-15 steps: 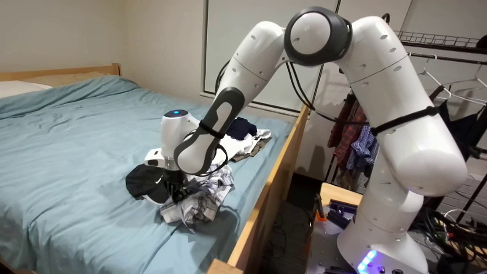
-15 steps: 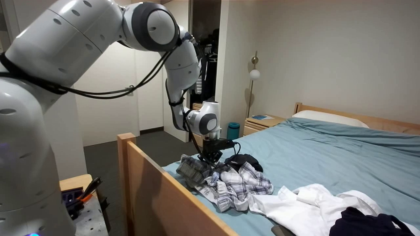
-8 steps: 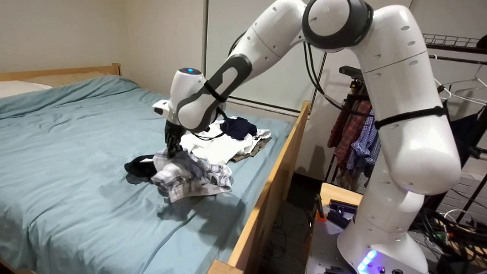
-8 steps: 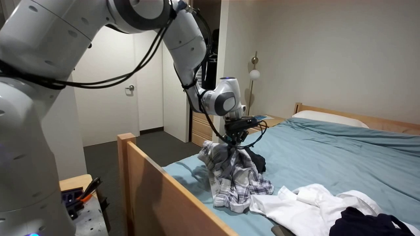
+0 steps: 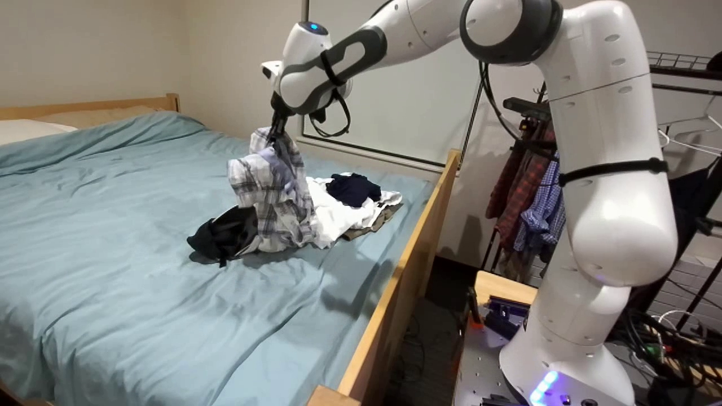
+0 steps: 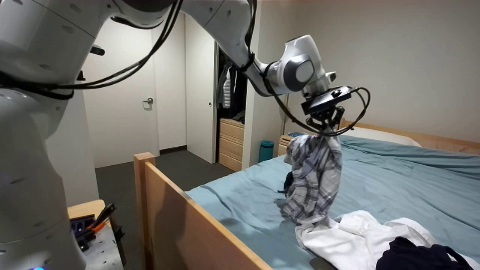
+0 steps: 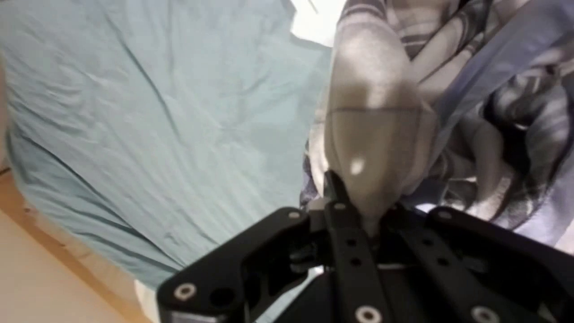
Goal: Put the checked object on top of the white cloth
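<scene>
The checked cloth (image 5: pixel 276 197), white, grey and black plaid, hangs bunched and tall from my gripper (image 5: pixel 276 135). It also hangs there in an exterior view (image 6: pixel 315 176) and fills the upper right of the wrist view (image 7: pixel 381 89). My gripper (image 6: pixel 326 125) is shut on its top; the fingers (image 7: pixel 361 193) pinch a fold between them. The white cloth (image 5: pixel 333 211) lies spread on the bed beside the checked cloth's lower end, and also shows in an exterior view (image 6: pixel 360 232). I cannot tell whether the hanging end touches the bed or the white cloth's edge.
A navy garment (image 5: pixel 354 190) lies on the white cloth, and a brownish cloth (image 5: pixel 372 225) shows under its edge. A black cap (image 5: pixel 225 234) lies beside the checked cloth. The wooden bed end board (image 6: pixel 195 221) stands between the robot's base and the bed (image 5: pixel 141 316).
My gripper has risen from the bed and moved toward the white cloth, lifting the checked cloth from a flat heap into a hanging bundle. The black cap's logo is no longer in view.
</scene>
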Action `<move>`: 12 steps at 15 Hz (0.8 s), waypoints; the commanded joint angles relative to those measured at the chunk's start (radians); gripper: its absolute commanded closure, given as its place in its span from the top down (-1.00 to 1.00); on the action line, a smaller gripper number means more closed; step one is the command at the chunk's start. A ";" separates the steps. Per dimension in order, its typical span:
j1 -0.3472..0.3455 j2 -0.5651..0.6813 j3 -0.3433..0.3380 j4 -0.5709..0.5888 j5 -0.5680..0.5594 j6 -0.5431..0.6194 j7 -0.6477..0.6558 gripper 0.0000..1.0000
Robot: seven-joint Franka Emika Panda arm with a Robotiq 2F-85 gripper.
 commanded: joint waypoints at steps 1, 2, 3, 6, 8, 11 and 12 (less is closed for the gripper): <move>-0.043 0.031 -0.061 0.193 0.016 -0.114 0.091 -0.96; -0.059 0.040 -0.078 0.238 0.018 -0.147 0.115 -0.96; -0.069 0.050 -0.097 0.270 0.015 -0.169 0.151 -0.96; -0.112 0.081 -0.153 0.350 0.002 -0.218 0.257 -0.96; -0.139 0.075 -0.181 0.377 0.001 -0.249 0.328 -0.96; -0.156 0.051 -0.236 0.397 -0.016 -0.292 0.450 -0.96; -0.143 0.043 -0.274 0.393 -0.017 -0.298 0.494 -0.96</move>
